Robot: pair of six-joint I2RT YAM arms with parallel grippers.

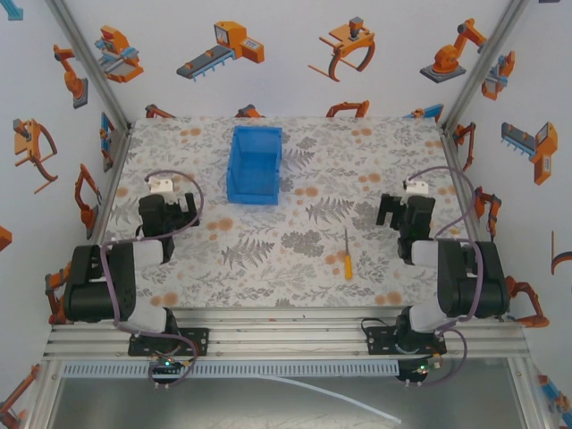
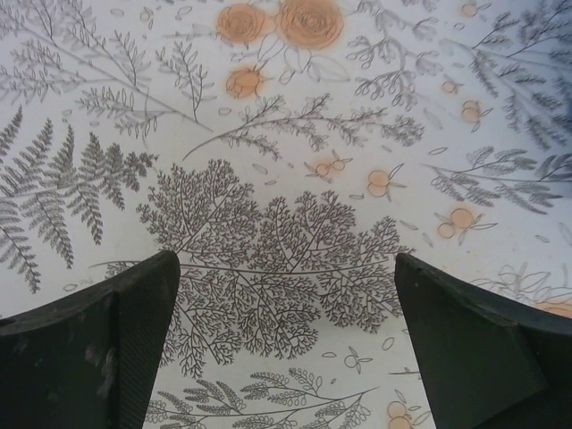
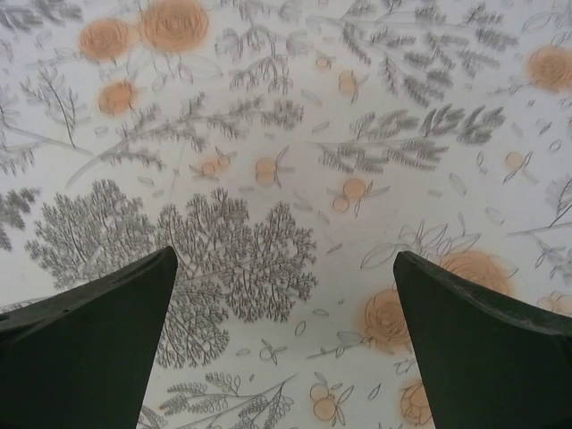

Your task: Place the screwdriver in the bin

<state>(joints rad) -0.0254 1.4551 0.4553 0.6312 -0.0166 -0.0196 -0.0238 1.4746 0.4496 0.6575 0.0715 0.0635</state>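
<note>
Noted the slim orange-handled, dark-shafted metal screwdriver (image 1: pixel 348 256) lying well apart to the near right of the bright blue rectangular plastic bin (image 1: pixel 252 189), long axis near-to-far, closer to the right gripper (image 3: pixel 284 259) than the left gripper (image 2: pixel 286 259), both with jaws spread and empty.

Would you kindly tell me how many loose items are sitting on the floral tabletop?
2: a bright blue rectangular plastic bin at centre-back, and a slim orange-handled screwdriver lying front-right of it. Nothing looks hidden.

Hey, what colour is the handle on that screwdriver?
The screwdriver has an orange-yellow handle, seen best in the top external view.
</note>
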